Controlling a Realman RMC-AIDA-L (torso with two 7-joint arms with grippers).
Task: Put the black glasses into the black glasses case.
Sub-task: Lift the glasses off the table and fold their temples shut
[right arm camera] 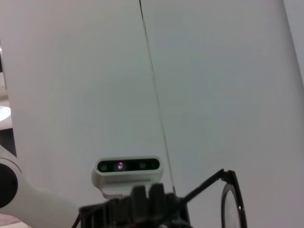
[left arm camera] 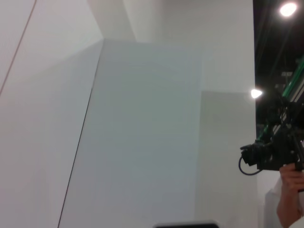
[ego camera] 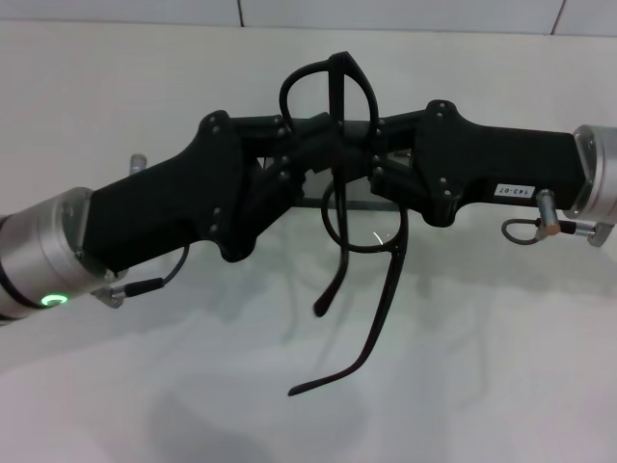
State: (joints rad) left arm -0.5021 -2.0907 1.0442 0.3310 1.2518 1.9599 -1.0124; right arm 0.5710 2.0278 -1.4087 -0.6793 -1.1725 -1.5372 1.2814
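Black glasses point(ego camera: 342, 183) aloft | left pincer point(ego camera: 323, 130), right pincer point(ego camera: 371, 145) both clamping frame

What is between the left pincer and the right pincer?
In the head view, the thin black wire-framed glasses hang between the left pincer and the right pincer, both meeting at the frame above the white table.

Lab or demo hall – white partition panels point(left arm camera: 142, 118); camera rig point(left arm camera: 273, 149)
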